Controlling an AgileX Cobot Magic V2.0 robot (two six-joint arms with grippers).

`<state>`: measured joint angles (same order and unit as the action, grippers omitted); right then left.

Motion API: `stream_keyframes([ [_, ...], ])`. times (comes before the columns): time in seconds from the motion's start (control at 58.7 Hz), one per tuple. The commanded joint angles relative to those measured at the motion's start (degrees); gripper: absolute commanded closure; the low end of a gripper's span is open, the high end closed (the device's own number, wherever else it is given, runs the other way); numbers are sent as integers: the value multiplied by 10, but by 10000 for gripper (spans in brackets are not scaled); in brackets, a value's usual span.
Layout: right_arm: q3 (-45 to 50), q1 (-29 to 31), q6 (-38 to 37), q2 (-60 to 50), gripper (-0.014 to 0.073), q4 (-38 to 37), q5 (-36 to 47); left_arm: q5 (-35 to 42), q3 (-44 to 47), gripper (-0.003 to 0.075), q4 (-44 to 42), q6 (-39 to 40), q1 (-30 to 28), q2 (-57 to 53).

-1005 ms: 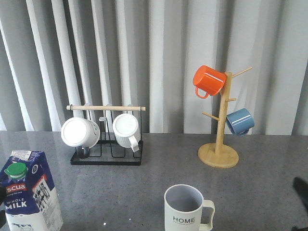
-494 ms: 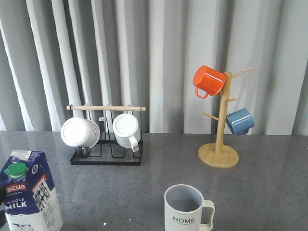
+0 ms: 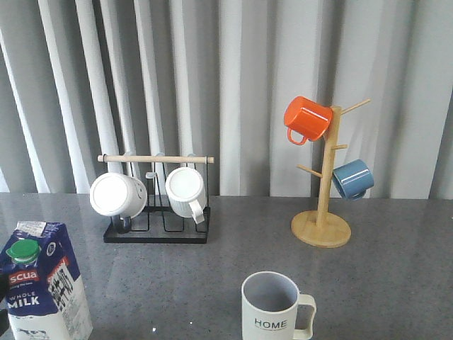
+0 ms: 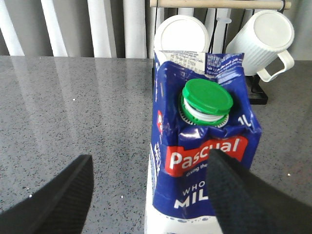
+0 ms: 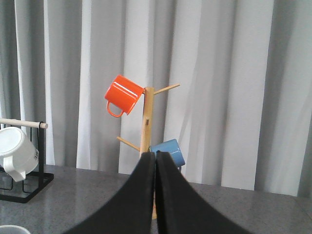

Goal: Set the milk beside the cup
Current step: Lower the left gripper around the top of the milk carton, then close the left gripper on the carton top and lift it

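The milk point(image 3: 42, 290) stands upright at the table's front left, a dark-blue and white carton with a green cap and a red label. In the left wrist view the milk point(image 4: 204, 146) is just ahead of my left gripper point(image 4: 150, 157), which is open. One finger overlaps the carton's front and the other hangs over bare table beside it; nothing is gripped. The cup point(image 3: 272, 308), off-white with "HOME" on it, sits at the front centre with its handle to the right, well apart from the milk. My right gripper point(image 5: 156, 154) is shut and empty, raised and facing the mug tree.
A black rack point(image 3: 156, 234) with a wooden bar holds two white mugs point(image 3: 117, 195) behind the milk. A wooden mug tree point(image 3: 322, 230) at the back right carries an orange mug point(image 3: 306, 118) and a blue mug point(image 3: 352, 178). Grey curtains close the back.
A dark tip of the right arm at the front view's right edge has gone out of view. A dark edge still shows at the carton's left side. Milk and cup have not moved.
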<state>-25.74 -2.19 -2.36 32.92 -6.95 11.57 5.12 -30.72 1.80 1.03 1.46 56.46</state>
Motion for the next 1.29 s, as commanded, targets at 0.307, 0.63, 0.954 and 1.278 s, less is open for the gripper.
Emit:
stream_keyframes([
  [0.307, -15, 3, 2, -1, 604, -4, 39, 72, -20, 223, 4, 80, 15, -3],
  [0.63, -15, 3, 2, -1, 604, -4, 39, 148, -20, -11, -36, 92, 56, -7],
  [0.954, -15, 3, 2, -1, 604, -4, 39, 210, -47, -2, -36, 92, 56, 70],
  [1.278, -15, 3, 2, -1, 604, -4, 39, 221, -47, 1, -18, 93, 56, 158],
])
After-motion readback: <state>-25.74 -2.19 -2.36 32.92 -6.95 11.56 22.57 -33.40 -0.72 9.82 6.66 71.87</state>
